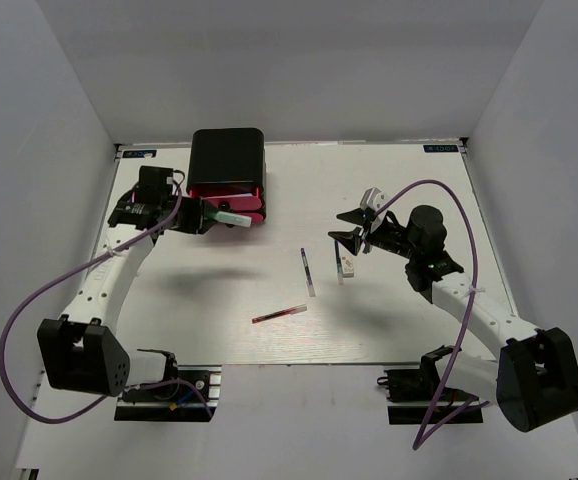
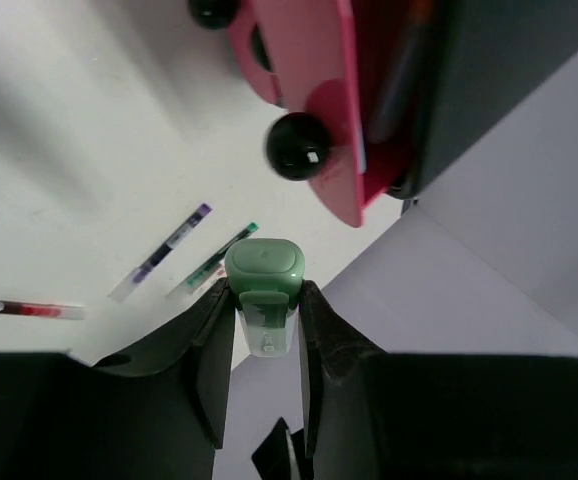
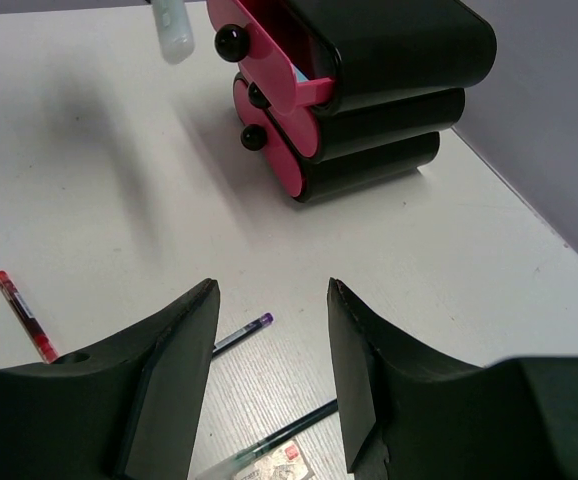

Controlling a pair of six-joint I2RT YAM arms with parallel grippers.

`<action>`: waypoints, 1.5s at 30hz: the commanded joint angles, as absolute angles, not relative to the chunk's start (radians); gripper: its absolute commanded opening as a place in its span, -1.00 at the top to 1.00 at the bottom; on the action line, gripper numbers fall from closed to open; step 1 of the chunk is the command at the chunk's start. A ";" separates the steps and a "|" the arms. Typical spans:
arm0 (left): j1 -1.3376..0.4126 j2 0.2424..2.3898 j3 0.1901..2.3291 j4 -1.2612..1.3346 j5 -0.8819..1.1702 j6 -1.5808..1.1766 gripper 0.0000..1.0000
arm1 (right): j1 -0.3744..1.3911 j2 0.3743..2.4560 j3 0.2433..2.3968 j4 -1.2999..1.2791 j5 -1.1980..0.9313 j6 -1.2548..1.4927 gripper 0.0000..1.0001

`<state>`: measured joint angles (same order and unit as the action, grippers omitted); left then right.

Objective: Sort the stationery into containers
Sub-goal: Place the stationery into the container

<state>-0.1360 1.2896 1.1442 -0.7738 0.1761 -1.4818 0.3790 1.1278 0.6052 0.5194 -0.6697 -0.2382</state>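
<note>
Nothing actually readable in these, sorry. Closest candidates: there's a dark sticker (image 1: 139, 153) at the far left corner of the table (image 1: 389, 330) and a second sticker (image 1: 441, 148) at the far right corner. Both have some light lettering on them, but from the overhead camera it's way too tiny to make out. In the right wrist view the small white block (image 3: 274, 465) has a bit of red and dark print on its face, but it sits right at the bottom edge of the shot and is too blurry to read.
</note>
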 commanded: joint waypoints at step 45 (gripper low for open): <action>-0.132 1.574 1.445 -0.696 0.072 -1.621 -0.12 | 0.376 1.086 0.574 0.549 -0.678 -0.230 -0.06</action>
<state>-0.1284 1.5845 1.3911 -0.6880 0.0902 -1.6241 0.3790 1.0981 0.5724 0.5194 -0.6765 -0.2386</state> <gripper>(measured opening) 0.549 0.533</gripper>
